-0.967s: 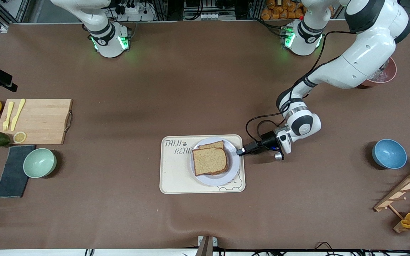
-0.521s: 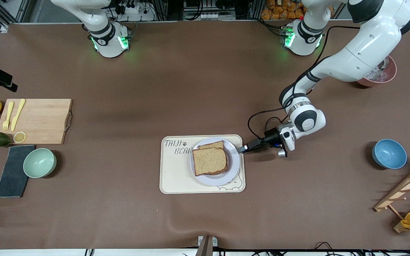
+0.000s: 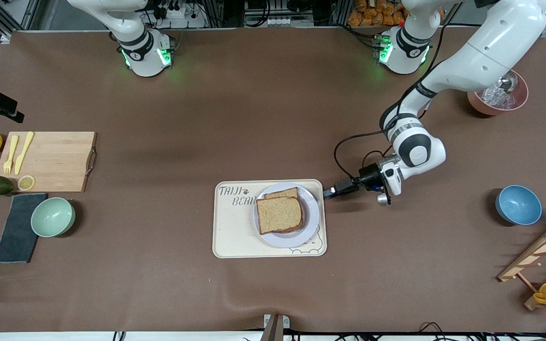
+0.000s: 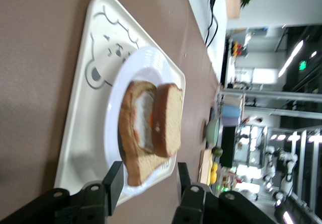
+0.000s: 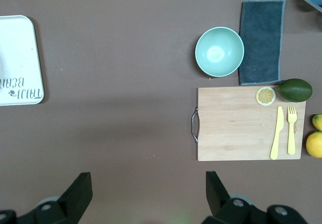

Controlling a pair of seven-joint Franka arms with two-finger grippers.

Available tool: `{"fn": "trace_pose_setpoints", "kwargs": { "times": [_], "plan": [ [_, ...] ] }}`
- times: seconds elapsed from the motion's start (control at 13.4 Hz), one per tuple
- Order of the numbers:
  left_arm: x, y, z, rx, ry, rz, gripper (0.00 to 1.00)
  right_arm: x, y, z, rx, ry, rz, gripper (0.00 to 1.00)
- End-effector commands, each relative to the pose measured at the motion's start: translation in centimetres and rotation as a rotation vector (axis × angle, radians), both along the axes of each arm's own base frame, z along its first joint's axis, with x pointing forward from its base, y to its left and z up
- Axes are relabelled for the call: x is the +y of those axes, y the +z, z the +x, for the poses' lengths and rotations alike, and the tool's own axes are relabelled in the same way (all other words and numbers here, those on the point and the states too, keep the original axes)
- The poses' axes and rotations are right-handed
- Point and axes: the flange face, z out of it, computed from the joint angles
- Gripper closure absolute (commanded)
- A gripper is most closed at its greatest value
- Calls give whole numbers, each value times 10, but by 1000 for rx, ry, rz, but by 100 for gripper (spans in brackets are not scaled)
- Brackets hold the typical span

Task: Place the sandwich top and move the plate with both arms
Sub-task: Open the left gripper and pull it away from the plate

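The sandwich top (image 3: 279, 214) (image 4: 166, 118) lies on the egg-topped lower slice (image 3: 282, 193) (image 4: 138, 128), shifted slightly off it. Both sit on the plate (image 3: 311, 222) (image 4: 113, 118), which rests on the cream bear tray (image 3: 235, 237) (image 4: 75, 133). My left gripper (image 3: 327, 193) (image 4: 148, 181) hangs low over the table just off the tray's edge at the left arm's end. It points at the plate, open, with nothing between its fingers. My right gripper (image 5: 148, 189) is at the left edge of the front view. It is open and high over bare table between the tray (image 5: 20, 58) and the cutting board (image 5: 249, 123).
Toward the right arm's end are a cutting board (image 3: 55, 161) with yellow cutlery, lemons, an avocado, a mint bowl (image 3: 53, 216) and a grey cloth (image 3: 17, 227). Toward the left arm's end are a blue bowl (image 3: 518, 204), a pink bowl (image 3: 498, 97) and a wooden rack (image 3: 538, 255).
My left gripper has drawn back from the plate's rim toward the left arm's end of the table, its fingers as wide apart as before. The sandwich and plate have not moved.
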Motion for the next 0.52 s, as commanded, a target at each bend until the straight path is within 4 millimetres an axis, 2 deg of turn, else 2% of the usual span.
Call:
{"fn": "trace_pose_setpoints", "kwargs": {
  "times": [0.0,0.3,0.45],
  "plan": [
    [15,48,-2,38,-27,91,50,1,3,3,-1,10,-8,0],
    [18,90,-3,48,-52,174,50,1,3,3,-1,10,-8,0],
    [21,118,0,61,-83,250,50,1,3,3,-1,10,-8,0]
  ]
}}
